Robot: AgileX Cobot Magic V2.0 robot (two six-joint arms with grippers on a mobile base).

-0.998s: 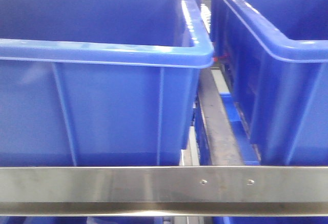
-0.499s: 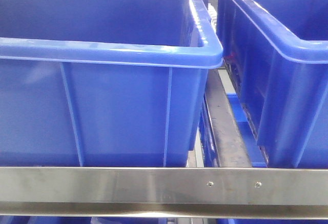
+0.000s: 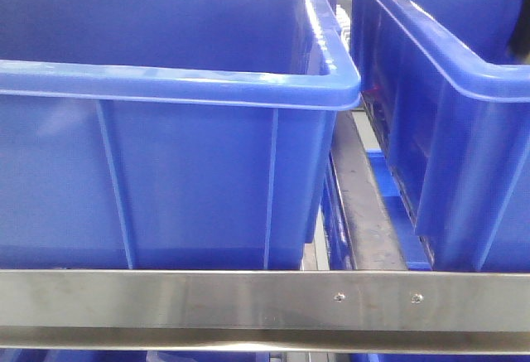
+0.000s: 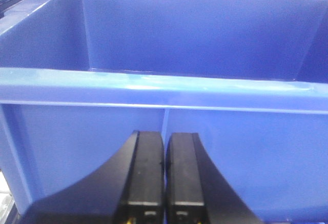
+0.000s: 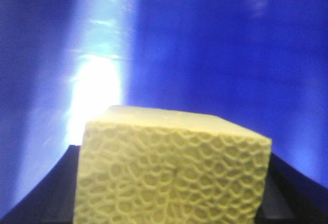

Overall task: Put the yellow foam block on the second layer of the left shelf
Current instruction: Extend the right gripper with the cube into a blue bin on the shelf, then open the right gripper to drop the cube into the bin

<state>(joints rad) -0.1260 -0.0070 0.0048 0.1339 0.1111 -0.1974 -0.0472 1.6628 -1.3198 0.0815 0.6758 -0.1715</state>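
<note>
Yellow block (image 5: 174,167) clamped between right gripper (image 5: 169,193) fingers, blue bin wall (image 5: 215,44) close ahead. Left gripper (image 4: 164,183) closed, empty, facing bin (image 4: 164,85).

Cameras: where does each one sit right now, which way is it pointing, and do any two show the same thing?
Front view: faces the shelf's steel rail and two large blue plastic bins; no arm clearly shows.
Left wrist view: behind the shut left gripper, facing a bin's ribbed outer wall.
Right wrist view: behind the right gripper, whose dark fingers flank the yellow textured foam block against blue plastic.
Shared: front and left wrist views both show a blue bin's rim and ribbed wall.
</note>
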